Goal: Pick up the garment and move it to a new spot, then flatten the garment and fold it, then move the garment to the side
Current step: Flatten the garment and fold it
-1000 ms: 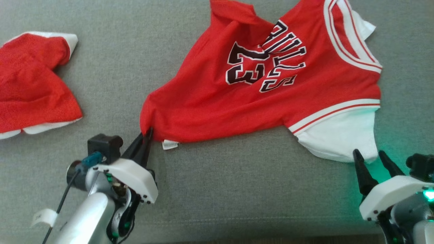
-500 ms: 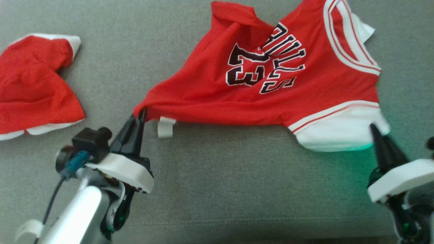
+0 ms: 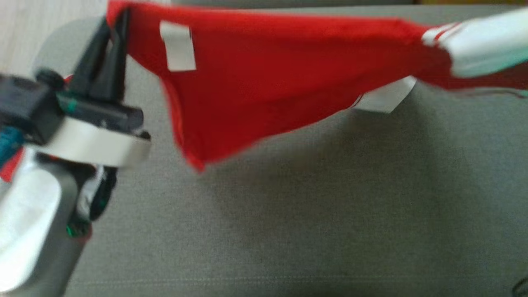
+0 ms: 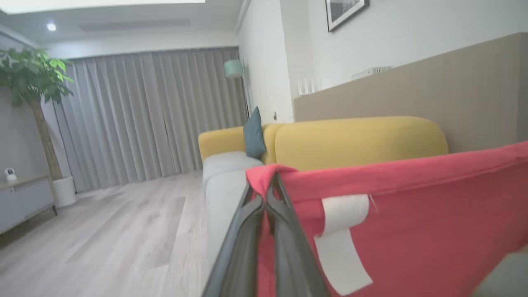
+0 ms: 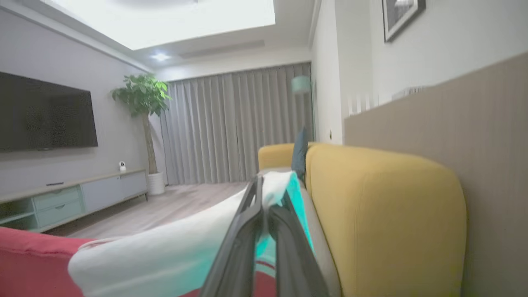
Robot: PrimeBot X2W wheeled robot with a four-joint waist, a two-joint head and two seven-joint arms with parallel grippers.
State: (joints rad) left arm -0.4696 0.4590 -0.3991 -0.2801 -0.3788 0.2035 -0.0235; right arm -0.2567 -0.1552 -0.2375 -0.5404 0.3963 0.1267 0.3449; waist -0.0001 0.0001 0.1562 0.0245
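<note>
A yellow sofa [image 4: 359,140] backs onto a tan panelled wall [image 4: 412,86]. Beyond the sofa hang grey curtains [image 4: 152,111] and stands a potted tree [image 4: 29,74]. Left of it lies pale wood floor [image 4: 103,231].

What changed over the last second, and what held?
The right gripper closed on the white edge of the red basketball jersey, and both arms lifted it off the grey fabric cushion; the head camera shifted too. The left gripper stayed shut on the red hem corner.

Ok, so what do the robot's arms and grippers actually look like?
The left gripper and right gripper each have two long, dark, tapering fingers. Behind the left one sits a rounded white housing, with a black camera block and a teal plug beside it. The forearm is pale silver-grey, with a small green light near the wrist.
</note>
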